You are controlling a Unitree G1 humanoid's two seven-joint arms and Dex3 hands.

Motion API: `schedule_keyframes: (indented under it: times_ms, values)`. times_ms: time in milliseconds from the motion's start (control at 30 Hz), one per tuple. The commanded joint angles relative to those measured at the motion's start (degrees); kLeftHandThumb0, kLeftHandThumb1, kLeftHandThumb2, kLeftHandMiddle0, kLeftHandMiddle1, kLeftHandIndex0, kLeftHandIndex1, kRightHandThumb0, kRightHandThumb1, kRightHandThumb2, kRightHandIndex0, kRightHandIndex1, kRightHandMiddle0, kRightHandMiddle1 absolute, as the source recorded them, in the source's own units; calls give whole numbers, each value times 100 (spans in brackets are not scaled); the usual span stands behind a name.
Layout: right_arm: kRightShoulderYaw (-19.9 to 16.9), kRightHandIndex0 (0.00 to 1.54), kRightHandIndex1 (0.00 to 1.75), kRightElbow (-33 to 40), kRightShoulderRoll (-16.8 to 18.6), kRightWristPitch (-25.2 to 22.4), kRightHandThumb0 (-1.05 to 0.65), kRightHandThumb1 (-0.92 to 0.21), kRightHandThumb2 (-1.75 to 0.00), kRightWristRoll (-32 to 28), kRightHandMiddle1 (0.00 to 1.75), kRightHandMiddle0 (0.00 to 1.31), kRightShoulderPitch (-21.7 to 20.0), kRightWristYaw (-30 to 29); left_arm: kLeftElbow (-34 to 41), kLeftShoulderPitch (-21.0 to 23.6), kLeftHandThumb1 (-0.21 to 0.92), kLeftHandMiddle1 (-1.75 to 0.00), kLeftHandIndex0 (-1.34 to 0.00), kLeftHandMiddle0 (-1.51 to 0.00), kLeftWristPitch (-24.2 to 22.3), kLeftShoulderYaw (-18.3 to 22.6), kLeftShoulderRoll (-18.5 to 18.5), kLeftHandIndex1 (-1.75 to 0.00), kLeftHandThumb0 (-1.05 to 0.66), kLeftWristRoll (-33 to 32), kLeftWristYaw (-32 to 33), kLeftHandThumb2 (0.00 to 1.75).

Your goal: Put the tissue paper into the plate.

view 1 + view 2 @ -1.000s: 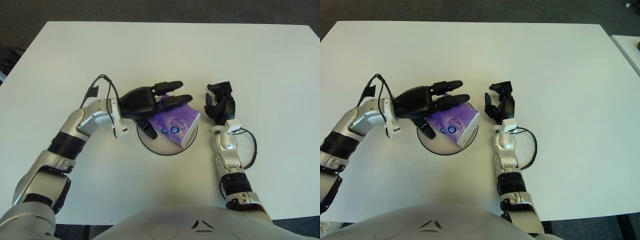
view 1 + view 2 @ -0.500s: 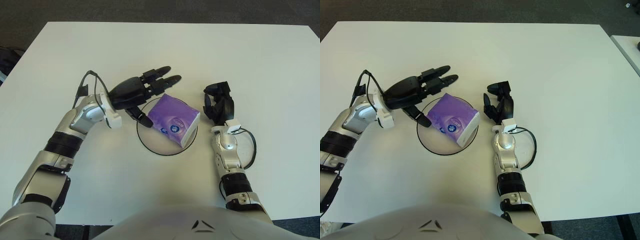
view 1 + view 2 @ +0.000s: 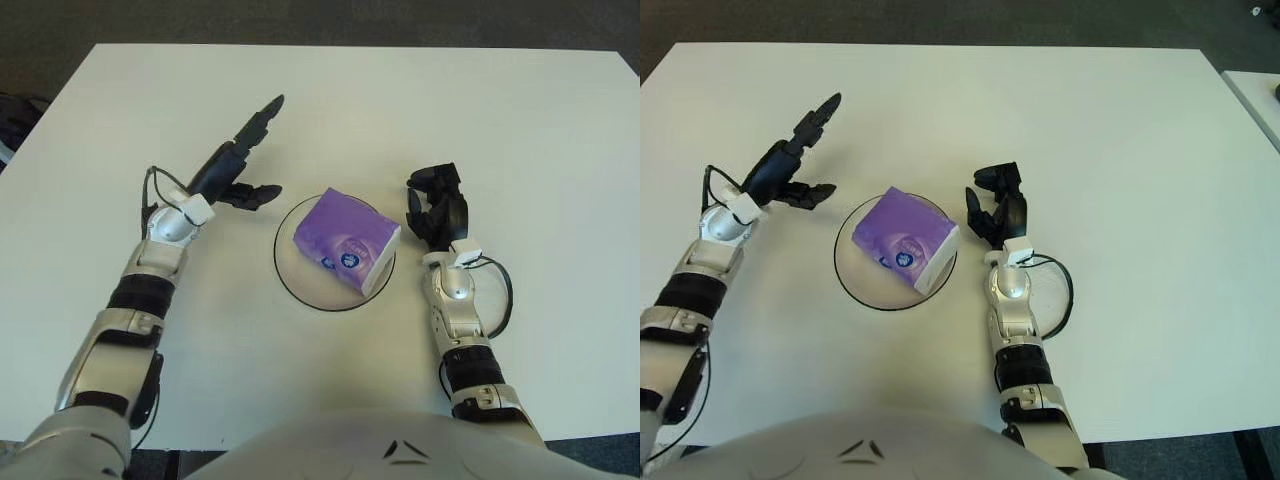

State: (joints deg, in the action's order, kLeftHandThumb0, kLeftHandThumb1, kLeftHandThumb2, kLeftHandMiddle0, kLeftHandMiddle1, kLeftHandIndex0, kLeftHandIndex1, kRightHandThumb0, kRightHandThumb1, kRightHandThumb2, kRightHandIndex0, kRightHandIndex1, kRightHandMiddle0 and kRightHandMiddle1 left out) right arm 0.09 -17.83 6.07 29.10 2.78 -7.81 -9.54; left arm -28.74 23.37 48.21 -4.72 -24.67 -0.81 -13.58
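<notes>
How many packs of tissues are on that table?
1. The purple tissue pack lies in the plate at the table's middle, between the left hand, open and clear of it, and the right hand beside the plate's right edge. None seems hidden.

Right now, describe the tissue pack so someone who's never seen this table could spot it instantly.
On the white table, find the round plate with a dark rim, near the table's middle. The tissue pack lies in it, between the left hand and the right hand, neither touching it. It's the only purple thing: a soft rectangular packet with one white end.
</notes>
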Motion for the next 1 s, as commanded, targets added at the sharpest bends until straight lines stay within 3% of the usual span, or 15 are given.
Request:
schedule_keyframes:
  times_ms: [0,267,467,633,967]
  values:
    - [-33,45,148,-1261,38,-309,0,-92,-39,-19,158,16,1129,38,590,-489,92,-2,0,-7,-251,371,392,-22,-105,-738,134,88]
    - [-32,32,154,-1187,24,-328,0,-92,-39,-21,155,28,1180,65,397,-565,92,-2,0,-10,-619,815,959,-37,-105,-1353,252,93]
    - [-49,31,154,-1182,-2,-348,0,-92,-39,-17,155,29,1197,64,365,-751,92,-3,0,-16,-763,1051,1280,-63,-105,-1332,485,93]
    - [-57,30,154,-1194,7,-324,0,-92,-39,-18,155,29,1190,50,306,-1108,92,-3,0,-19,-737,1088,1788,-77,-105,-1083,874,95]
    - [-58,30,155,-1218,-3,-244,0,-92,-39,-9,155,29,1210,61,253,-1638,92,-3,0,-22,-602,1166,2226,-68,-96,-152,1710,93]
